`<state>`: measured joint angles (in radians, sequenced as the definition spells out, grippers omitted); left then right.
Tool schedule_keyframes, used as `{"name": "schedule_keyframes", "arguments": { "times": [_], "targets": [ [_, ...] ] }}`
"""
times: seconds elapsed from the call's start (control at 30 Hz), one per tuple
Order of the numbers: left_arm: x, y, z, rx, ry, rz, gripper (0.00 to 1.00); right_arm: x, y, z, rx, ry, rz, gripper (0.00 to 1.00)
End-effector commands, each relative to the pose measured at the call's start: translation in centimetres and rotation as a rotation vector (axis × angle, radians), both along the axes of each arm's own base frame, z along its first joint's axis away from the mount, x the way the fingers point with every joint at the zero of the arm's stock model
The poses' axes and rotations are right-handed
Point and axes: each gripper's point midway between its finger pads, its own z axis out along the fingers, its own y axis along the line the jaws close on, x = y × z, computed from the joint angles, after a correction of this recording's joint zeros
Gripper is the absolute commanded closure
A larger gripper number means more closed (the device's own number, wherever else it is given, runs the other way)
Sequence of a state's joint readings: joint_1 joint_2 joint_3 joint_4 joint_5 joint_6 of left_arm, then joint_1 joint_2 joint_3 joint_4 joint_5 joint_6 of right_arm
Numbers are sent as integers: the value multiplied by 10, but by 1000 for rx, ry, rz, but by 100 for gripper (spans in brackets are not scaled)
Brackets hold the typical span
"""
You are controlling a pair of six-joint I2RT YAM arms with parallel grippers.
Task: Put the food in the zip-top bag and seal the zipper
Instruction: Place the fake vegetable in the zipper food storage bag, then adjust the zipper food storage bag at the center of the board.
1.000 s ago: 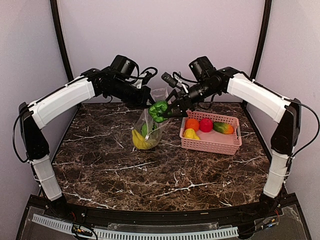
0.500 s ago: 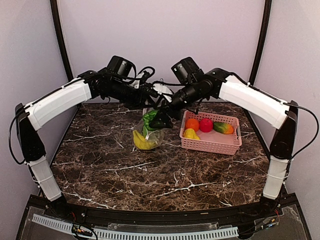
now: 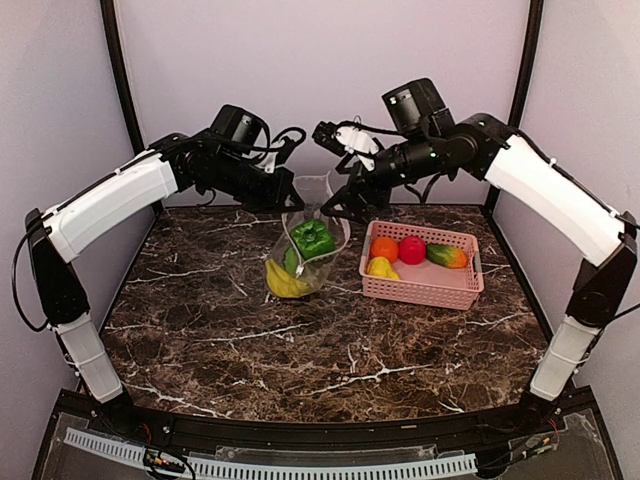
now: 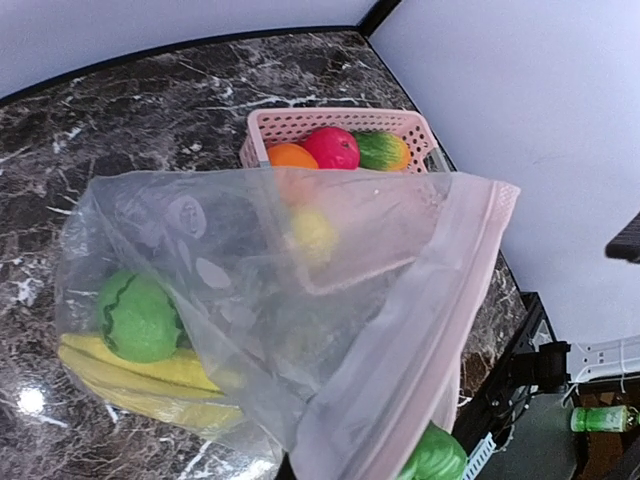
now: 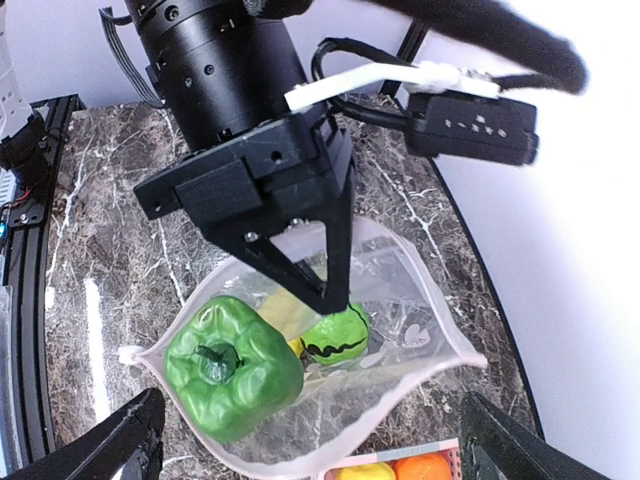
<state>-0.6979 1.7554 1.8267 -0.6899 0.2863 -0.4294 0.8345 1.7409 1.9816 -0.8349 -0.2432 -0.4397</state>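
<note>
Pale lilac walls (image 3: 320,80) close the space on three sides, with black posts (image 3: 115,70) standing in the far corners. Below lies the tabletop (image 3: 300,350), dark brown marble veined in white and glossy enough to throw back a spot of lamp glare. The left arm (image 3: 110,205) and the right arm (image 3: 555,190), white shells on black joints, reach in from either side and meet over the far middle.

The left jaws are pinched tight on the upper rim of the zip-top bag (image 3: 300,258). It hangs from them with its mouth gaping upward and its lower end down at the tabletop, just left of the pink slotted basket (image 3: 425,290). The right jaws hover just above that mouth, spread wide, with nothing between the fingers (image 5: 125,440).

The bag is clear, and its pale round prints are too blurred to read. A green pepper (image 5: 232,368) sits topmost inside, at the mouth. Beneath it lie a yellow banana (image 3: 282,283) and a dark-striped green ball (image 5: 338,335).

The basket holds an orange (image 3: 384,247), a red round fruit (image 3: 411,250), a lemon (image 3: 381,268) and a green-orange piece (image 3: 446,256).

The zipper (image 4: 430,320), a whitish-pink strip, runs along the mouth edge, unjoined. Beyond the table's edge, the left wrist view shows a green bottle (image 4: 598,418), its label too small to read.
</note>
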Motion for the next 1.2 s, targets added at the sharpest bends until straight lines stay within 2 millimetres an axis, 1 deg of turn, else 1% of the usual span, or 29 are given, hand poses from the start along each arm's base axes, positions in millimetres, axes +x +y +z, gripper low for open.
{"name": "schedule_keyframes", "arguments": {
  "times": [0.0, 0.03, 0.07, 0.1, 0.13, 0.2, 0.23, 0.37, 0.43, 0.5, 0.53, 0.57, 0.63, 0.67, 0.7, 0.8, 0.87, 0.9, 0.93, 1.0, 1.03, 1.1, 1.17],
  "targets": [
    [19, 45, 19, 150, -118, 139, 99, 15, -29, 27, 63, -19, -94, 1],
    [23, 50, 16, 169, -120, 162, 99, 21, -33, 25, 82, 18, -121, 1],
    [23, 46, 13, 160, -108, 148, 99, 25, -34, 19, 96, 61, -134, 1],
    [19, 36, 15, 115, -89, 106, 99, 30, -34, 10, 103, 103, -159, 2],
    [17, 26, 15, 69, -64, 81, 99, 35, -33, 1, 108, 142, -182, 5],
    [16, 17, 16, 23, -38, 70, 99, 42, -29, -19, 116, 224, -218, 11],
    [17, 16, 15, 16, -34, 74, 99, 44, -27, -25, 121, 258, -226, 14],
    [19, 14, 20, -35, -46, 100, 99, 43, -14, -38, 141, 368, -210, 22],
    [18, 14, 22, -50, -49, 104, 99, 48, -11, -43, 142, 393, -224, 26],
    [18, 14, 21, -54, -46, 103, 99, 54, -10, -47, 137, 400, -254, 33],
    [18, 14, 20, -54, -43, 103, 99, 58, -10, -46, 138, 393, -271, 40],
    [17, 14, 18, -53, -40, 102, 99, 61, -11, -46, 137, 385, -282, 51],
    [16, 14, 16, -50, -35, 102, 99, 64, -12, -38, 143, 366, -292, 79],
    [16, 14, 17, -49, -36, 101, 99, 64, -12, -31, 152, 355, -290, 90],
    [16, 15, 19, -49, -41, 100, 99, 65, -13, -24, 160, 344, -293, 99],
    [17, 20, 24, -31, -67, 110, 99, 63, -11, 5, 209, 316, -275, 100],
    [19, 24, 23, -6, -85, 120, 99, 61, -11, 23, 245, 294, -260, 100],
    [19, 26, 21, 10, -86, 121, 99, 61, -9, 23, 250, 295, -256, 100],
    [19, 26, 21, 17, -85, 120, 99, 62, -7, 17, 242, 307, -251, 100],
    [18, 29, 26, 37, -92, 113, 99, 62, -3, 3, 217, 341, -247, 100],
    [17, 34, 35, 55, -116, 116, 99, 62, -2, 1, 214, 351, -244, 100],
    [18, 44, 47, 87, -161, 138, 99, 60, 1, 2, 219, 347, -234, 100],
    [18, 51, 58, 97, -196, 149, 99, 56, 4, 10, 232, 336, -202, 100]
  ]
}}
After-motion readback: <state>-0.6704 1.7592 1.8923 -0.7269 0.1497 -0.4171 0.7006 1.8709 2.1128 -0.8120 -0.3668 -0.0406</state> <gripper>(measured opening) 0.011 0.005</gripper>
